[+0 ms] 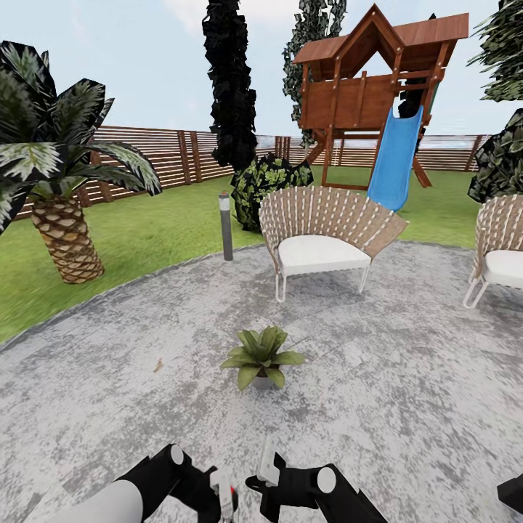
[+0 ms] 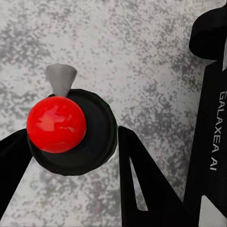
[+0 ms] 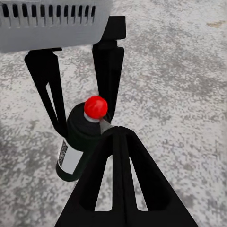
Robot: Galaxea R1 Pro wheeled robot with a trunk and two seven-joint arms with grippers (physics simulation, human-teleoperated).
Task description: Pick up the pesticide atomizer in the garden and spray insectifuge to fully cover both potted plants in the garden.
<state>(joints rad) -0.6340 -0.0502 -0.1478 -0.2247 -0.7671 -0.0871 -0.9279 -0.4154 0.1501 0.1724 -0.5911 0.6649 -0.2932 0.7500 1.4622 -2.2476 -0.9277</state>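
Observation:
The pesticide atomizer (image 2: pixel 71 137) is a dark slim bottle with a red knob on top, and my left gripper (image 1: pixel 218 488) is shut on it low over the grey patio (image 1: pixel 407 392). In the right wrist view the atomizer (image 3: pixel 78 142) shows a white label, held between the left fingers (image 3: pixel 109 71). My right gripper (image 3: pixel 119 142) is shut on nothing, close beside the bottle. One potted plant (image 1: pixel 261 356), a small green rosette, stands on the patio ahead of both grippers. The other potted plant is out of view. I see no insectifuge specks.
A wicker chair (image 1: pixel 323 236) stands beyond the plant and another (image 1: pixel 501 250) at the right. A short grey lamp post (image 1: pixel 226 226) marks the patio edge. A palm (image 1: pixel 62 196) grows on the lawn at the left. A play tower with blue slide (image 1: pixel 392 160) stands before the fence.

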